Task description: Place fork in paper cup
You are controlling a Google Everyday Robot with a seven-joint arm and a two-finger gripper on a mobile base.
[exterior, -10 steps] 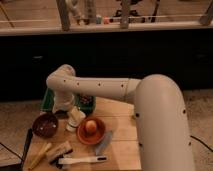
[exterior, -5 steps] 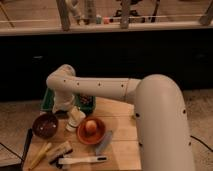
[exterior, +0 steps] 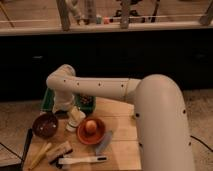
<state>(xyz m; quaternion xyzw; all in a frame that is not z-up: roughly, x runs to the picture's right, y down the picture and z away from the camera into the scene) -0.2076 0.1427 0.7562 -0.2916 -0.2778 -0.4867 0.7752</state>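
Observation:
The small white paper cup [exterior: 75, 120] stands on the wooden table [exterior: 122, 135], between the dark brown bowl [exterior: 45, 125] and the orange dish [exterior: 91, 131]. My white arm reaches from the right across the table and bends down at the far left. My gripper [exterior: 68, 111] hangs just above and to the left of the cup, right beside its rim. I cannot make out a fork in the gripper or at the cup. Several utensils lie at the table's front, and I cannot tell whether one of them is the fork.
The orange dish holds a round orange thing [exterior: 90, 126]. A green container [exterior: 49, 100] stands behind the gripper. At the front lie a yellow utensil [exterior: 40, 155], a brush-like tool [exterior: 60, 150], a white-handled utensil [exterior: 82, 160] and a grey-blue one [exterior: 104, 142]. A dark counter stands behind.

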